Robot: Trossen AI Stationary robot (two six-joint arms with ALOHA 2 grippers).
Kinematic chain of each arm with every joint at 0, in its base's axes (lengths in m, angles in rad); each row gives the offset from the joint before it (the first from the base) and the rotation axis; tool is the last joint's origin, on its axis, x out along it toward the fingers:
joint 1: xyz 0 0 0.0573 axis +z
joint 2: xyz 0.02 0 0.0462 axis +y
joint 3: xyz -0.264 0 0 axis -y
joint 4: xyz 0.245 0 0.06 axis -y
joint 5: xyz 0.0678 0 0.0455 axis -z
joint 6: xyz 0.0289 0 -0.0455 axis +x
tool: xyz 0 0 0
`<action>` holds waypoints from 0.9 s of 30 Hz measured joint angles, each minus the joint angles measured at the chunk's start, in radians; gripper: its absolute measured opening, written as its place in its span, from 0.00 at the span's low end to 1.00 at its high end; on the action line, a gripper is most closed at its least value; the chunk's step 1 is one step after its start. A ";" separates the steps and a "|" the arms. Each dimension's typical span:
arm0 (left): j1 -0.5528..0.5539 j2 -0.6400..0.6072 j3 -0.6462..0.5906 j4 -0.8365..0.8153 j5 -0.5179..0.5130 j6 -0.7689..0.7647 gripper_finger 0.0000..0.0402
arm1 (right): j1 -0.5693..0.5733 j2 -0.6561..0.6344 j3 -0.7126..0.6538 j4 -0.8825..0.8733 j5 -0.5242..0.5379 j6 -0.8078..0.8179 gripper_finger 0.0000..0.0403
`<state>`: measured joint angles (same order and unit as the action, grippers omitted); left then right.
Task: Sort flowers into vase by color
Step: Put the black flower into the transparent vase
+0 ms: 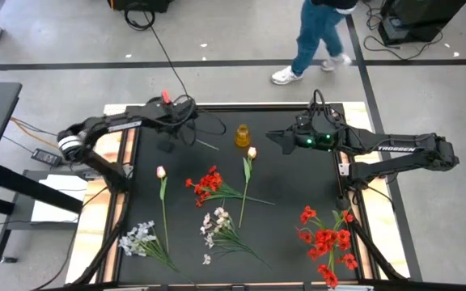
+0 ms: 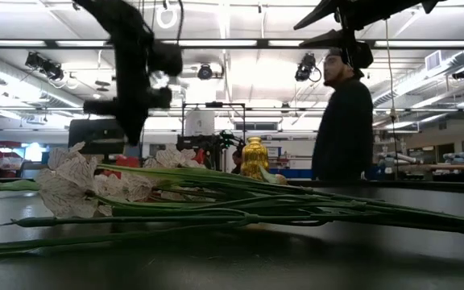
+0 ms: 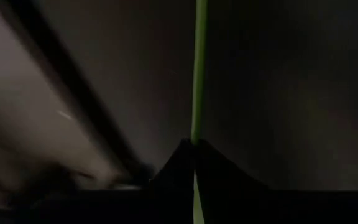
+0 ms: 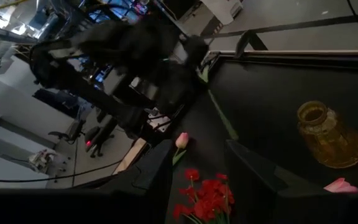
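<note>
My left gripper (image 1: pixel 191 129) (image 3: pixel 194 146) is raised over the far left of the black mat, shut on a thin green flower stem (image 1: pixel 206 145). I cannot see this flower's blossom. An amber glass vase (image 1: pixel 242 135) (image 4: pixel 325 134) stands at the far middle of the mat. My right gripper (image 1: pixel 273 139) (image 4: pixel 197 180) hovers open just right of the vase. Lying flat on the mat are two pink tulips (image 1: pixel 161 172) (image 1: pixel 252 152), two red bunches (image 1: pixel 207 184) (image 1: pixel 326 238) and two white sprays (image 1: pixel 217 222) (image 1: pixel 140 238). My left gripper pinches the green stem (image 3: pixel 196 124) between its two fingertips. The stem runs straight out ahead of the fingers and slants toward the vase side. It is held up off the mat at the fingers. Whether its free end (image 1: pixel 215 149) touches the mat I cannot tell.
A person (image 1: pixel 318 36) (image 2: pixel 341 121) walks past beyond the table's far edge. Cables trail from the left arm near the far left corner (image 1: pixel 205 121). Bare mat lies along the right side near the right arm (image 1: pixel 395 153).
</note>
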<state>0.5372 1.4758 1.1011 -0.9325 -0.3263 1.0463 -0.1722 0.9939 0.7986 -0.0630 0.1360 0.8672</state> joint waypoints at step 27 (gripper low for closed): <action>-0.630 -0.184 0.002 0.923 -0.076 0.805 0.03 | -0.036 0.233 0.000 0.496 -0.426 0.177 0.39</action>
<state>-0.0930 1.2916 1.1034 -0.0099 -0.4022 1.8515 -0.2085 1.2273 0.7990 0.4329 -0.2902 1.0447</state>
